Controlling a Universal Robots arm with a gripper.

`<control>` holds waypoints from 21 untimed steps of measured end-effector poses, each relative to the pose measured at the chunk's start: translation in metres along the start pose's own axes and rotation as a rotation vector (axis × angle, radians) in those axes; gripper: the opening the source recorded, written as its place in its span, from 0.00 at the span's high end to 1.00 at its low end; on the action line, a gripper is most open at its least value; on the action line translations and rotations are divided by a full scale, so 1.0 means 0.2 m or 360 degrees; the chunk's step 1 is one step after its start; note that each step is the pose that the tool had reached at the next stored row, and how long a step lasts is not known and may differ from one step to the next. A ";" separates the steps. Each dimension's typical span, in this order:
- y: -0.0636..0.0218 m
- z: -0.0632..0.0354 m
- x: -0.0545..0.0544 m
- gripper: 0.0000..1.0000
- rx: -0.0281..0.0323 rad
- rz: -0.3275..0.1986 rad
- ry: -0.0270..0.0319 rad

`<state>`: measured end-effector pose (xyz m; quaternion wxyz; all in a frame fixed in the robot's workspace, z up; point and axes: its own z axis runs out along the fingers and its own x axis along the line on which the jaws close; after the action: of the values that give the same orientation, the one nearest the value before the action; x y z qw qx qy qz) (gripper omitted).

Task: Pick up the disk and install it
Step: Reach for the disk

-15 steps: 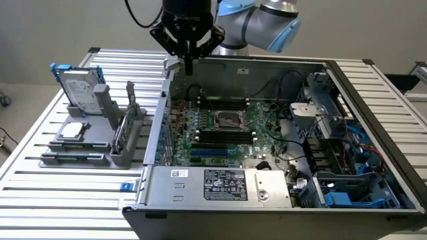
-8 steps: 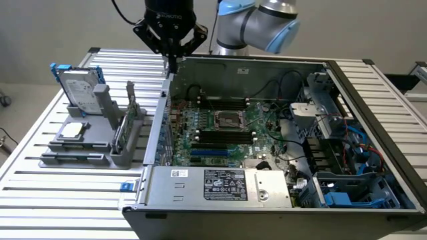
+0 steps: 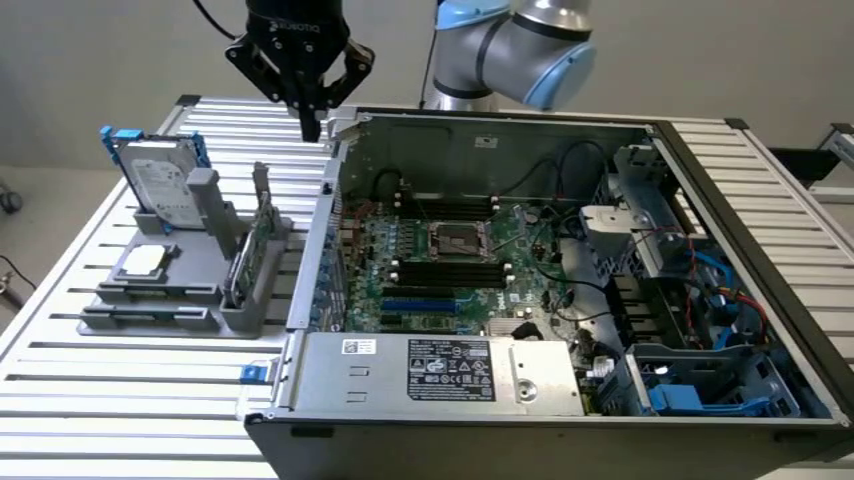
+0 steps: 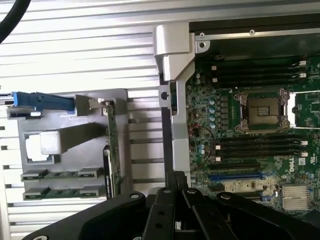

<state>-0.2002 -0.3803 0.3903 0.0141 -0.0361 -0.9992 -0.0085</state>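
The disk [image 3: 158, 178] stands on its edge, with its blue frame around it. It sits at the twelve o'clock end of a grey stand [image 3: 174, 305]. In the exterior view, the stand rests on the metal table [image 3: 80, 400], at nine o'clock from the open computer box [image 3: 481, 135]. The gripper [image 3: 311, 128] hangs in the air by the box's eleven o'clock corner, at two o'clock from the disk. Its fingers are pressed together and hold nothing. A small square chip [image 3: 144, 260] and a green card [image 3: 248, 250] are on the stand too.
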 end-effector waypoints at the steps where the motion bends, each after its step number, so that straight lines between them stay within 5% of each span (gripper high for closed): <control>1: 0.005 0.002 0.02 0.89 0.00034 0.0000 -0.00003; 21: 0.111 0.029 0.49 0.89 0.00590 0.0002 -0.00042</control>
<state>-0.2957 -0.3511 0.3877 0.0134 -0.0364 -0.9992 0.0100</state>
